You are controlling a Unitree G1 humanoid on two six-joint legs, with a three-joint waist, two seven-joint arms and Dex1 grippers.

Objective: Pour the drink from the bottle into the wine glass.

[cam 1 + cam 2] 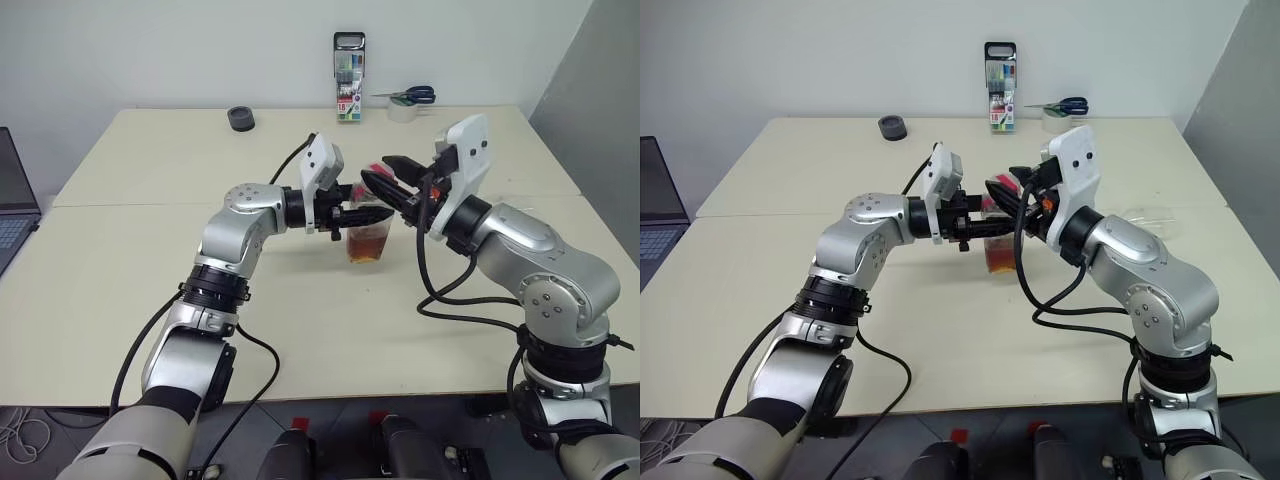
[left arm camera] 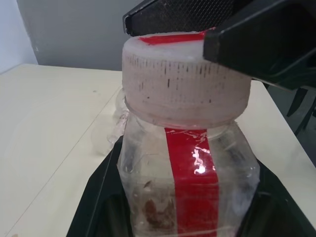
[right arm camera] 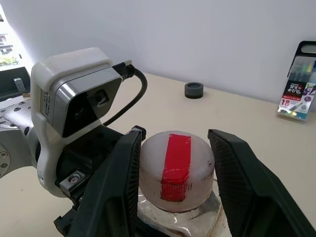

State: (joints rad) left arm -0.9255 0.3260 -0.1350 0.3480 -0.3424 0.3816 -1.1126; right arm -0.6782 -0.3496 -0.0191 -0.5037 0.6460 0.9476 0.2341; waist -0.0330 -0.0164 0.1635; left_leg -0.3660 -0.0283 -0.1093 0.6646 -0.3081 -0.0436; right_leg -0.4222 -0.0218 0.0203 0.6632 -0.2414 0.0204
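Note:
The bottle (image 1: 368, 240) is small, squat and clear, with a red strip and a white-and-red cap (image 3: 175, 170). It is upright over the middle of the table. The amber-red drink (image 1: 369, 247) fills its lower part. My left gripper (image 1: 368, 214) reaches in from the left and is shut on the bottle's body. My right gripper (image 3: 175, 133) comes from the right, and its two black fingers (image 3: 118, 182) press against the sides of the cap. A faint clear shape on the table to the right looks like the wine glass (image 1: 1152, 218); I cannot tell whether it stands upright.
A marker pack (image 1: 349, 90) stands at the table's far edge. Scissors lie on a white tape roll (image 1: 408, 104) to its right. A dark round roll (image 1: 240, 118) sits at the back left. A laptop (image 1: 12, 205) is at the left edge.

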